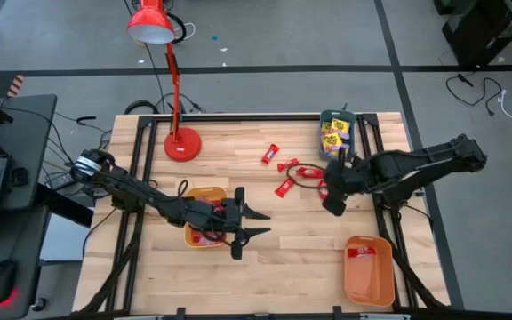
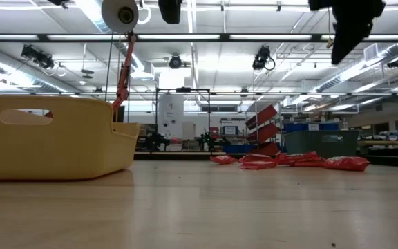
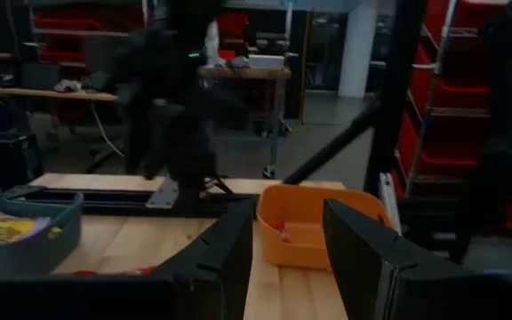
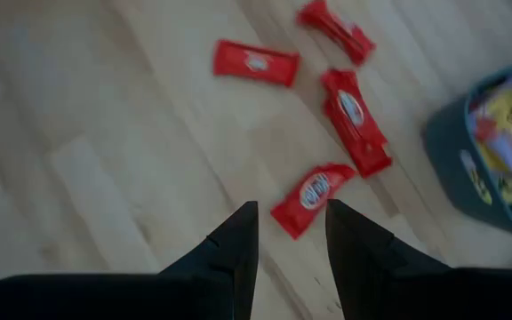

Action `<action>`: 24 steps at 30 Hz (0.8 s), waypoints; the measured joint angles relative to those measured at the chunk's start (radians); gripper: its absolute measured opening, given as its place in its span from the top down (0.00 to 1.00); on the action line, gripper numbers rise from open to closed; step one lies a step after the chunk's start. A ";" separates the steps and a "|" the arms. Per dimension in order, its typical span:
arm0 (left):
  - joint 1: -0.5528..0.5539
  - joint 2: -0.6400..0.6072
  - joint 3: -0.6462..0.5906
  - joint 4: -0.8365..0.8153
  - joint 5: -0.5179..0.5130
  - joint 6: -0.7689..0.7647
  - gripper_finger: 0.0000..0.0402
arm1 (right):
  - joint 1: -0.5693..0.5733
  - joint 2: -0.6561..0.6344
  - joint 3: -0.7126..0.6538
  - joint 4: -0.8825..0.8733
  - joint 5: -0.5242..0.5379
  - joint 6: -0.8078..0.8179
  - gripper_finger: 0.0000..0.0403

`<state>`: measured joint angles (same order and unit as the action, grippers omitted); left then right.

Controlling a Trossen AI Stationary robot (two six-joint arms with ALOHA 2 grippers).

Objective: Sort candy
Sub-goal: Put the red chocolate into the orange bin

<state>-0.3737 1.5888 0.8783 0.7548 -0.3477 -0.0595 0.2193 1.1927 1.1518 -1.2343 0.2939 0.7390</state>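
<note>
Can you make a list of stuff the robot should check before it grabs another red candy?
1. Red candies loose on the table: ok.
2. Right gripper above one red candy, jaws apart, nothing held: ok.
3. Left gripper open, empty, beside the yellow tray: ok.
4. Orange tray has room: ok.
5. Teal tray holds yellow candy: ok.
6. Jaws lined up with the wrapper: cannot tell.
</note>
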 joint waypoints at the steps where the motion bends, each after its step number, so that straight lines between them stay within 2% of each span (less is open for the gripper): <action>1: -0.006 -0.001 0.000 -0.005 0.000 0.000 0.65 | -0.023 0.000 -0.016 0.001 -0.013 -0.002 0.71; 6: -0.034 -0.048 0.000 -0.047 -0.001 0.033 0.65 | -0.103 0.000 -0.121 0.062 -0.040 0.004 0.69; 9: -0.042 -0.078 0.001 -0.089 -0.036 0.085 0.65 | -0.145 0.000 -0.188 0.126 -0.076 0.017 0.67; 14: -0.045 -0.137 0.001 -0.259 -0.219 0.107 0.65 | -0.197 0.000 -0.290 0.273 -0.137 0.019 0.62; 18: -0.045 -0.157 0.001 -0.384 -0.357 0.109 0.65 | -0.216 0.000 -0.362 0.373 -0.148 0.024 0.56; 24: -0.039 -0.158 0.001 -0.506 -0.445 0.086 0.65 | -0.230 0.000 -0.447 0.469 -0.148 0.029 0.49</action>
<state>-0.4123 1.4311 0.8795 0.2492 -0.7931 0.0266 -0.0109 1.1927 0.7049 -0.7656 0.1455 0.7677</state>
